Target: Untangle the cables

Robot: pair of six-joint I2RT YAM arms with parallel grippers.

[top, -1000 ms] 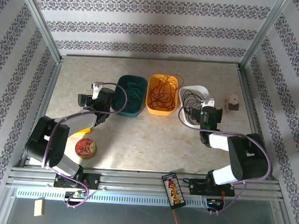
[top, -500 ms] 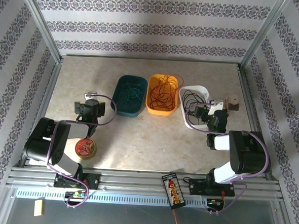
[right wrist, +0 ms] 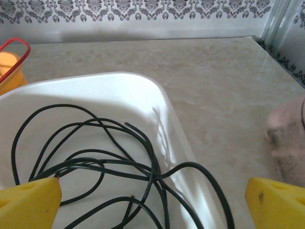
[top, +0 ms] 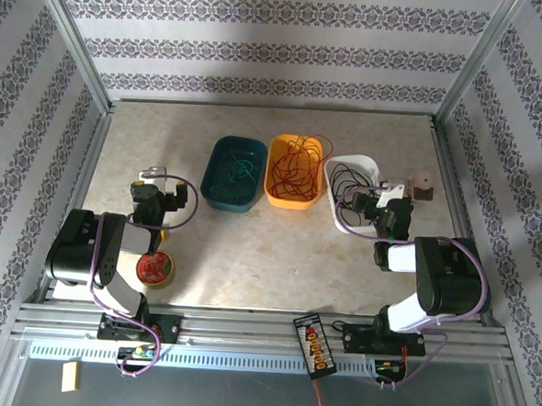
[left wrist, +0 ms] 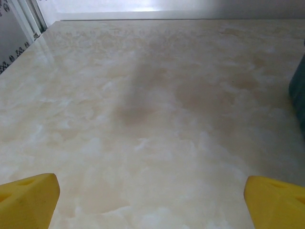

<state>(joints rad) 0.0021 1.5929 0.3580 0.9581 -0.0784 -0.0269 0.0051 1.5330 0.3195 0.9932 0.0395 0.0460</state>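
Note:
The cables lie sorted in three bins. A green cable (top: 244, 170) sits in a teal bin (top: 219, 183), red cables (top: 297, 165) in an orange bin (top: 293, 202), and black cables (right wrist: 119, 162) coil in a white bin (right wrist: 143, 90), one loop hanging over its right rim. My right gripper (right wrist: 152, 206) hovers open just above those black cables, and its yellow fingers (right wrist: 28, 205) hold nothing. Left of the teal bin, my left gripper (left wrist: 152, 202) stands open over bare table. From above, the left gripper (top: 153, 179) and right gripper (top: 379, 195) are both on view.
A red round tin (top: 155, 269) lies near the left arm's base. A brownish-pink object (right wrist: 288, 138) stands right of the white bin. A black connector board (top: 316, 344) rests on the front rail. The teal bin's edge (left wrist: 299, 90) is right of the left gripper.
The left arm has swung left, away from the teal bin. The right gripper turned a little over the white bin, then held almost still.

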